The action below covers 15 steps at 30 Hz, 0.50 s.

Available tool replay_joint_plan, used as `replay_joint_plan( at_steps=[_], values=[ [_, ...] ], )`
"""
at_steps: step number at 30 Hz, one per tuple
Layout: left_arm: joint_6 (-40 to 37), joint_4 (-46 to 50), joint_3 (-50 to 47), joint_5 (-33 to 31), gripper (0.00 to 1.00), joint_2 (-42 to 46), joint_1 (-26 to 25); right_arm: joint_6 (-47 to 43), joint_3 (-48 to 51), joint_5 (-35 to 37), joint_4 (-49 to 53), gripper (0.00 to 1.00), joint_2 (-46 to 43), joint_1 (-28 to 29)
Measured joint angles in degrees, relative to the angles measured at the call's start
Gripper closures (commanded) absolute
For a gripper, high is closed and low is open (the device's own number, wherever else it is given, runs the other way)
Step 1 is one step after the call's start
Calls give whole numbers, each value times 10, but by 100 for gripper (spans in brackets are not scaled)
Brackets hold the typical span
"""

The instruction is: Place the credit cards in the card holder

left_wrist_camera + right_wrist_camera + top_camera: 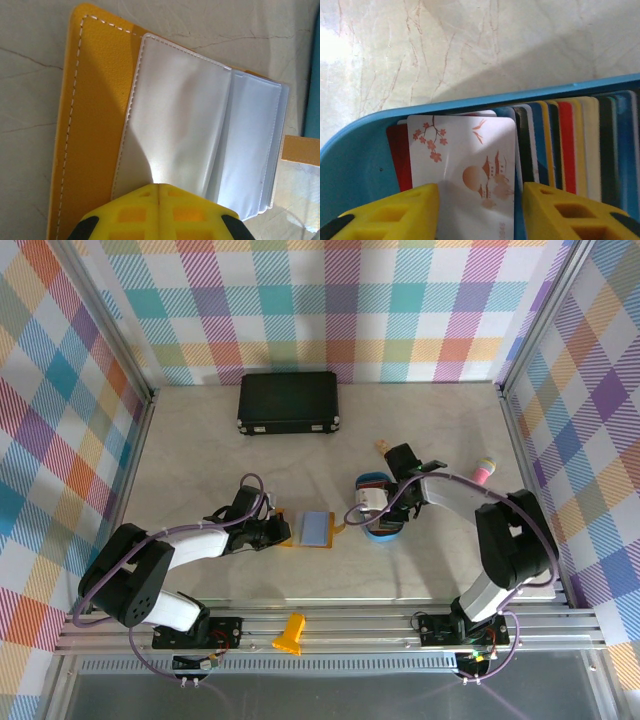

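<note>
- Credit cards (565, 145) in red, yellow, blue and dark colours stand on edge in a packed row inside the blue tray (360, 150), which sits right of centre on the table (200, 450).
- My right gripper (480, 215) hangs over that tray with its fingers partly open. A white card (465, 145) printed with blossoms and a pagoda stands between them at one end of the row. One finger overlaps its edge, the other stands just beside it, and I cannot tell whether either presses on it.
- The card holder (95, 125) lies open on the table near the tray's left side, mustard cover down, its clear sleeves (175, 125) fanned upward and its snap tab (300, 149) sticking out toward the tray.
- My left gripper (272, 530) rests at the holder's left edge with its fingers closed flat together, no gap between them. The tips overlap a sleeve's rim, and whether they pinch anything is hidden.
- A black case (290, 403) lies at the far side, well apart from both.
</note>
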State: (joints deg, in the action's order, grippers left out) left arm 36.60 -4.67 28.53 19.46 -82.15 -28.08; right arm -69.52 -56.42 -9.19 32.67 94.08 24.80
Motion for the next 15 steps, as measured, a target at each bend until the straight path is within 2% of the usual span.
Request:
replay_joint_plan(
  at_steps=[3, 7, 12, 15],
  values=[
    [0, -2, 0, 2, 100, -2, 0, 1, -7, -5, 4, 42, 4, 0],
    [0, -4, 0, 4, 100, -3, 0, 0, -7, -9, 6, 40, 6, 0],
    [0, -4, 0, 4, 100, -3, 0, 0, -7, -9, 1, 42, 8, 0],
    [0, -4, 0, 4, 100, -3, 0, 1, -6, -9, -6, 49, 9, 0]
  ],
)
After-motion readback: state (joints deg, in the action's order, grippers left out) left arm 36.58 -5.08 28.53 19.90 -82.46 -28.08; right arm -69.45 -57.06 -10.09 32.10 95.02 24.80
